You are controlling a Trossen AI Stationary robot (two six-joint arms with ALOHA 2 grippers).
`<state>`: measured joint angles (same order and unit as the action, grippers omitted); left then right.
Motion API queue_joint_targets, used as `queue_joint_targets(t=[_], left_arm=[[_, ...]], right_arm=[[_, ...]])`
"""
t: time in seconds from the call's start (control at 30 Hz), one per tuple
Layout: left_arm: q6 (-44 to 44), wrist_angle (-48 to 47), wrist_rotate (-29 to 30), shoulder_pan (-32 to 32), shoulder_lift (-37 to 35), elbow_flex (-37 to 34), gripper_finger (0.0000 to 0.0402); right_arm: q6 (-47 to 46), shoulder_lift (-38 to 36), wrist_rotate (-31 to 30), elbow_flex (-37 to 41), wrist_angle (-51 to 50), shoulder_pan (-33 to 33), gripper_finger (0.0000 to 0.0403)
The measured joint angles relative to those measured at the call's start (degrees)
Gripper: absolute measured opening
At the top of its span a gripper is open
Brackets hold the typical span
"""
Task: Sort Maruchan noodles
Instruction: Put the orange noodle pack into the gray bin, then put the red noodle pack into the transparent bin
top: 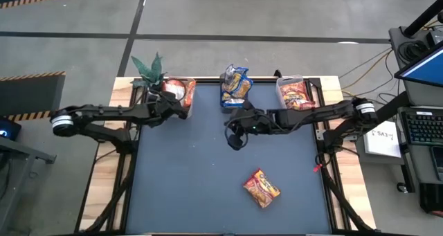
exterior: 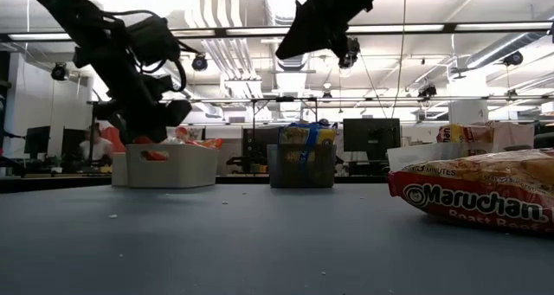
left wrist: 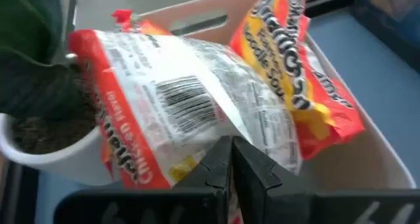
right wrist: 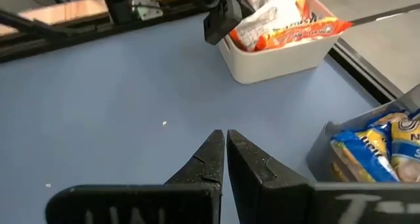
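One packet left loose: the red-orange Maruchan packet (top: 261,188) lies flat on the table (top: 180,187), near edge, well apart from both arms and untouched.

Mid-table, your right end effector (top: 235,138) hangs above bare surface, fingers pressed together, carrying nothing.

Far edge, three bins already hold packets. The left bin (top: 181,96) has red and silvery packets; your left end effector (top: 181,112) is at its rim, fingers together and empty. The middle bin (top: 235,92) holds blue-yellow packets, the right bin (top: 295,94) orange-red ones. A potted plant (top: 148,71) stands beside the left bin.

Judgement: sorting looks nearly done; you have one packet left to bin, probably the right bin, going by colour.
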<state>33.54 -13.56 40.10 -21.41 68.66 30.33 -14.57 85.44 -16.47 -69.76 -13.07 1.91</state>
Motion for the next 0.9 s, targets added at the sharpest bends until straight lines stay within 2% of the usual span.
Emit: queue_joint_targets(t=[0.17, 0.3, 0.5, 0.73, 0.9], left_arm=[[-1.9, -0.9, -0.2, 1.8, 0.4, 2.0, 0.0000], [-5.6, -1.2, -0.3, 4.8, -1.2, 4.0, 0.0000], [-11.2, -2.6, -0.3, 11.5, -4.8, 8.6, 0.0000], [-14.0, -6.5, 0.5, 16.6, -6.0, 14.2, 0.0000], [-14.9, -7.0, 0.5, 20.9, -6.1, 15.2, 0.0000]], right_arm=[[-0.9, -0.5, 2.1, 0.1, -1.5, 0.1, 0.0009], [-4.0, -1.0, 7.9, -0.2, -6.1, 0.1, 0.0009], [-11.7, -0.9, 20.5, -0.2, -13.8, 0.7, 0.0009], [-19.0, -0.9, 26.4, -0.2, -21.9, 3.9, 0.0009], [-26.3, -0.6, 31.3, -0.1, -27.9, 7.7, 0.0009]])
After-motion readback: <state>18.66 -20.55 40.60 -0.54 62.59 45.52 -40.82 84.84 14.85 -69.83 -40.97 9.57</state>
